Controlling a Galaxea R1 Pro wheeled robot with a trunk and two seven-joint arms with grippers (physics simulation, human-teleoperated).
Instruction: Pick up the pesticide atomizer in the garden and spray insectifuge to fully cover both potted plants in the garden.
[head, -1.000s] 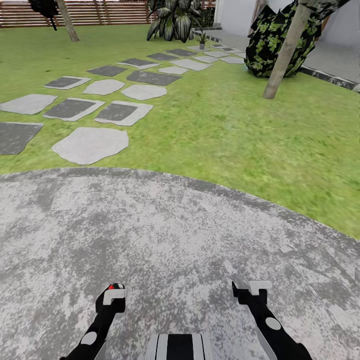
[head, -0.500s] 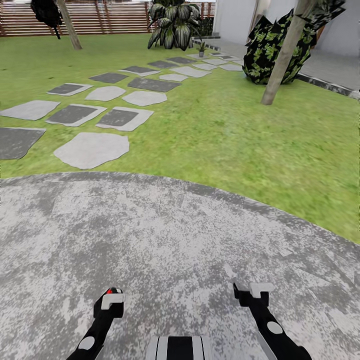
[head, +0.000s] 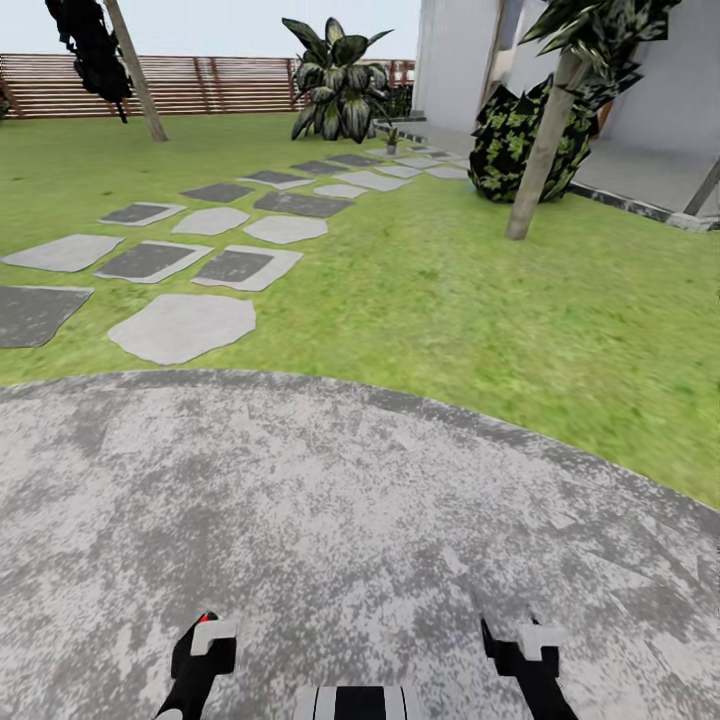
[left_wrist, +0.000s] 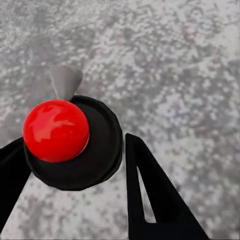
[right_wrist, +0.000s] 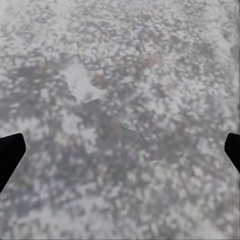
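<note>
Left hand (left_wrist: 75, 165) clamped on the atomizer (left_wrist: 72, 142) over the grey patio (head: 350, 500) — right hand (right_wrist: 120, 150) spread wide, holding nothing.

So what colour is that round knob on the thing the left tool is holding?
Bright glossy red, on the black round-topped atomizer between the left tool fingers; the left wrist view shows it best.

we see mottled grey stone patio (head: 330, 500), rough and matt, smooth flat stepping stones (head: 182, 326), slatted brown wooden fence (head: 200, 85), glossy red ball (left_wrist: 56, 130) on a matt black plastic atomizer (left_wrist: 97, 150)
</note>
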